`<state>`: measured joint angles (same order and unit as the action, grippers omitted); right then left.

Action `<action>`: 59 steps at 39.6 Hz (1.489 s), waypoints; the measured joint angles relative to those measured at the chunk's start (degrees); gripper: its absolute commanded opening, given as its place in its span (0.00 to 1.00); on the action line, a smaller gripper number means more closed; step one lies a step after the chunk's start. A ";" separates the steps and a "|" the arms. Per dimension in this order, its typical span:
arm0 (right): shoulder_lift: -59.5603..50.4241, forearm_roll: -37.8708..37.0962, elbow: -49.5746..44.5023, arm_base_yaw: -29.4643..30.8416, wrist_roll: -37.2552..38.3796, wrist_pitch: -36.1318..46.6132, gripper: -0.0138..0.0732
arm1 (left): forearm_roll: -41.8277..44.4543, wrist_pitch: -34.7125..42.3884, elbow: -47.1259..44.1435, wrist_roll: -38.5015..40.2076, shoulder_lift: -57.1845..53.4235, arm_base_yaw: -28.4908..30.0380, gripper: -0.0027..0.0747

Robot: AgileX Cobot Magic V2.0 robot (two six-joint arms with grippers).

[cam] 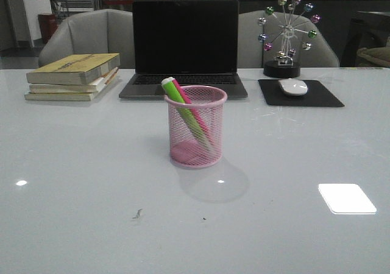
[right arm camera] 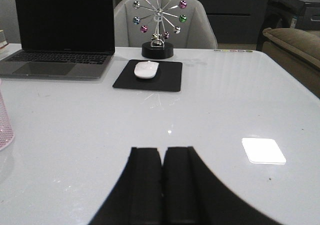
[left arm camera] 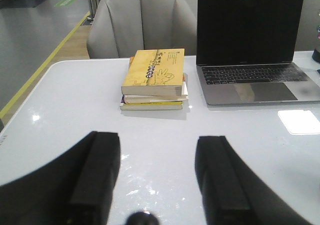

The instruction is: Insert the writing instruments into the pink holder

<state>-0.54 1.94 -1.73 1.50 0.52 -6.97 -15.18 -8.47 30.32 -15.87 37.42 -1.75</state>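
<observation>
**Both markers in the pink cup, grippers empty**

The pink holder (cam: 195, 126) stands upright on the white table (cam: 73, 164), in front of the laptop (cam: 186, 45). Inside it the green highlighter (cam: 183, 108) and the pink highlighter (cam: 194, 109) lean together, tops poking above the rim.

The left gripper (left arm camera: 157, 177) is spread wide, holding nothing; the stack of books (left arm camera: 155, 80) lies ahead of it. The right gripper (right arm camera: 162, 185) has its fingers pressed together, empty; the holder's edge sits off to its side, the mouse (right arm camera: 146, 69) on its mat beyond.
</observation>
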 measured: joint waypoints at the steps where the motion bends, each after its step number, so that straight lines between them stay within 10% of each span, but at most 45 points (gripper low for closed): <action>1: 0.00 0.00 0.00 0.00 0.00 0.00 0.22 | 0.00 0.00 0.00 0.00 0.00 0.00 0.55; 14: 0.00 0.00 0.00 0.00 0.00 0.00 0.22 | 0.39 0.00 0.00 0.00 0.00 0.00 0.51; 25: 0.00 0.00 0.00 0.00 0.00 0.00 0.22 | 0.98 0.09 -0.02 0.00 -7.72 0.00 0.14; 59: 0.00 0.00 0.00 0.00 0.00 -0.12 0.22 | 10.72 0.09 -22.99 14.53 -37.76 0.00 0.15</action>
<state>-0.54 1.94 -1.73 1.50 0.52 -7.09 -4.46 -8.38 7.33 -1.34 -0.34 -1.75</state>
